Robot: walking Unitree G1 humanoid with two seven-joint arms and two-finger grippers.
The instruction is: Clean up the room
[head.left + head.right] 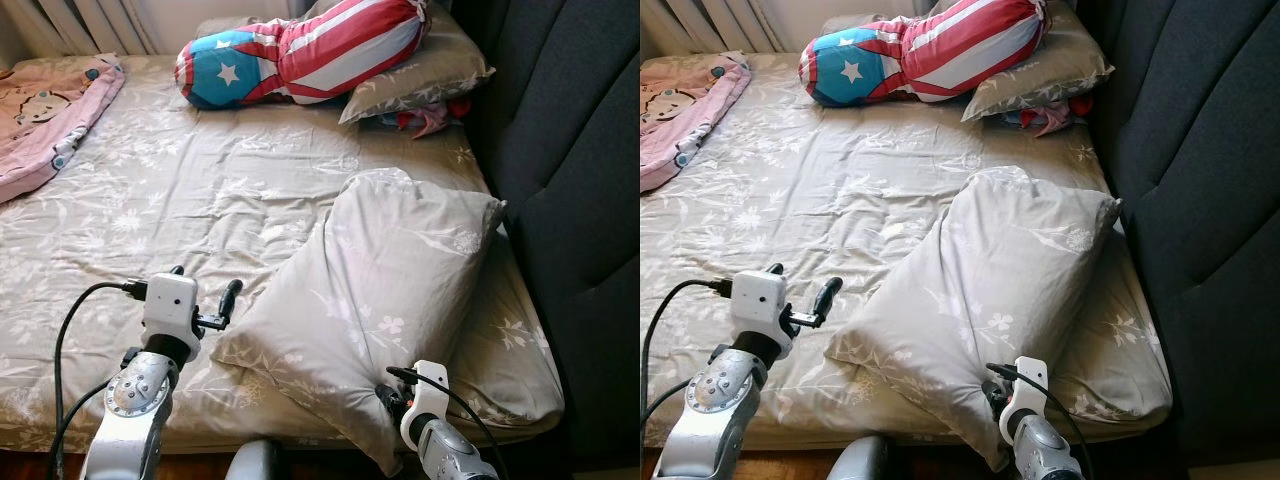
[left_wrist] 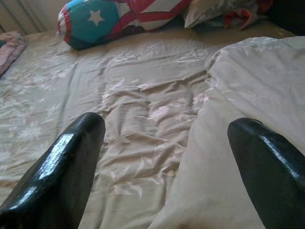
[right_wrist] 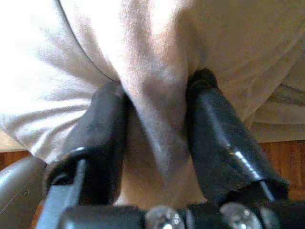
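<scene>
The right gripper (image 3: 155, 143) is clamped on a fold at the near corner of the grey floral pillow (image 1: 385, 300), which lies on the bed (image 1: 200, 200) near the headboard (image 1: 580, 150). The left gripper (image 2: 167, 157) hovers spread wide and empty, left of the pillow. Risk: only fabric is pinched, so the corner may slip free when lifted.

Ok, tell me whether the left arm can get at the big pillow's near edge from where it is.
Probably yes: the left gripper hangs open just beside the grey pillow, with bare bedsheet between them.
</scene>
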